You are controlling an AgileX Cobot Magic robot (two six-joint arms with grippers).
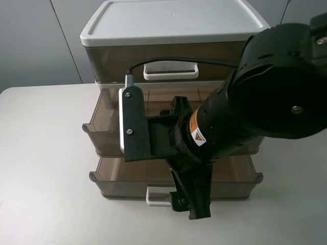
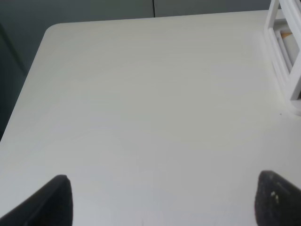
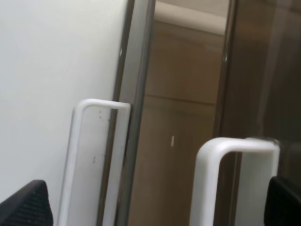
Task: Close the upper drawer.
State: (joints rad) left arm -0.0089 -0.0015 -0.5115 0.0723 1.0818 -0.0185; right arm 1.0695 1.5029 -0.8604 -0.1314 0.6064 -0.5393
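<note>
Right arm [image 1: 265,92] bent down over open upper drawer [image 1: 103,133], right jaws apart, left jaws apart above table [image 2: 141,94]

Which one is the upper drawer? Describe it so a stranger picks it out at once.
Find the white-lidded unit on the table. The upper drawer is its middle tier, a smoky-brown tray pulled partly out. The top drawer above it is shut, and the bottom drawer below sticks out farther.

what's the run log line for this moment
upper drawer: open, not yet pushed | right jaws: open, near its white handle | left jaws: open, over table
</note>
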